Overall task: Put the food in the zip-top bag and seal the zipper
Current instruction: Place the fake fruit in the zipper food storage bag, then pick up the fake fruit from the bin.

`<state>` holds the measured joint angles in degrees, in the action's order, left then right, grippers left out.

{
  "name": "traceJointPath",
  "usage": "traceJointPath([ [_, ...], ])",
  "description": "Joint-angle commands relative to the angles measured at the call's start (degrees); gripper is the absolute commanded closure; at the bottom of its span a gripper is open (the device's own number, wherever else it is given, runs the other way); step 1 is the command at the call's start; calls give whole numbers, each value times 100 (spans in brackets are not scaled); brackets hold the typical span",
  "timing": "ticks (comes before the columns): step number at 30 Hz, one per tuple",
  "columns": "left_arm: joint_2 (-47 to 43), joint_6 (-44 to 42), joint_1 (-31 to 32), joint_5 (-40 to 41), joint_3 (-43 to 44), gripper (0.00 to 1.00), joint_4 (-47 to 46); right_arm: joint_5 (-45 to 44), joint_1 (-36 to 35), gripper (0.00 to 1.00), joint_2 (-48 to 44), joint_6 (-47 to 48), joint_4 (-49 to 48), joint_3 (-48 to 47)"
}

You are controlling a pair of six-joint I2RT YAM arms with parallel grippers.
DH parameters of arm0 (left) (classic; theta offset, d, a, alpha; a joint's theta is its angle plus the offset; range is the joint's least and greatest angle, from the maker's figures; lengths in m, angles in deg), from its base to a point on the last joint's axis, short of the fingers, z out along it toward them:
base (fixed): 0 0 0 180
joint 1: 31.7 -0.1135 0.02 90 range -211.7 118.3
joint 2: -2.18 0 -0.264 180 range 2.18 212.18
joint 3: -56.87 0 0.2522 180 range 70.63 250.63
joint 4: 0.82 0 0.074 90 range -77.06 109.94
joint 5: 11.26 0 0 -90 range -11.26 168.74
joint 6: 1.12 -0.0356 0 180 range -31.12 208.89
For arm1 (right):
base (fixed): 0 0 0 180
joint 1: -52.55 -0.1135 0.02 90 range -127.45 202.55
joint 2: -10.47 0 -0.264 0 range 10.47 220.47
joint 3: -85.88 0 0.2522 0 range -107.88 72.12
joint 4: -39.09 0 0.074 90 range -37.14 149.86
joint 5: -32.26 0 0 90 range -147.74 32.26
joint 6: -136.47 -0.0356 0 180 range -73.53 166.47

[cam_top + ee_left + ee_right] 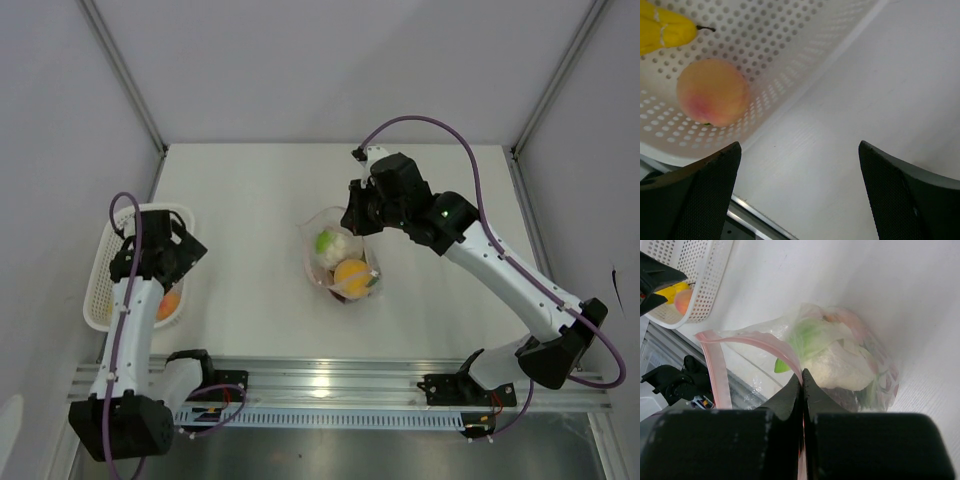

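The clear zip-top bag [340,258] lies mid-table with a pale green-white leafy piece [328,241] and an orange-yellow round piece [351,274] inside. My right gripper [358,212] is shut on the bag's pinkish-red zipper strip [757,340] at its far edge, holding the mouth open; the leafy piece [832,362] shows through the plastic. My left gripper [178,250] is open and empty above the table beside the white basket [110,262]. A peach-coloured round fruit [712,92] and a yellow piece [665,30] lie in the basket.
The white lattice basket [805,50] stands at the table's left edge. The aluminium rail [340,385] runs along the near edge. Grey walls enclose the left, right and back sides.
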<state>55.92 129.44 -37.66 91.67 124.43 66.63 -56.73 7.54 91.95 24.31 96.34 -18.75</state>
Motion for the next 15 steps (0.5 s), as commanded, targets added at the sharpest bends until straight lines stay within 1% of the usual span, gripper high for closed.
traceJointPath([
  [1,294,339,-511,52,87,1,484,83,28,100,-176,115,-226,-10],
  [3,313,426,-826,95,17,0,406,118,37,100,-176,115,-226,-10],
  [9,49,865,-1275,675,-203,1,168,197,37,100,-140,141,-244,-10],
  [13,102,1103,-1347,1245,-230,0,203,215,37,100,-149,159,-244,-10],
  [15,224,1209,-1443,1405,-378,1,212,215,45,100,-140,185,-235,-10],
])
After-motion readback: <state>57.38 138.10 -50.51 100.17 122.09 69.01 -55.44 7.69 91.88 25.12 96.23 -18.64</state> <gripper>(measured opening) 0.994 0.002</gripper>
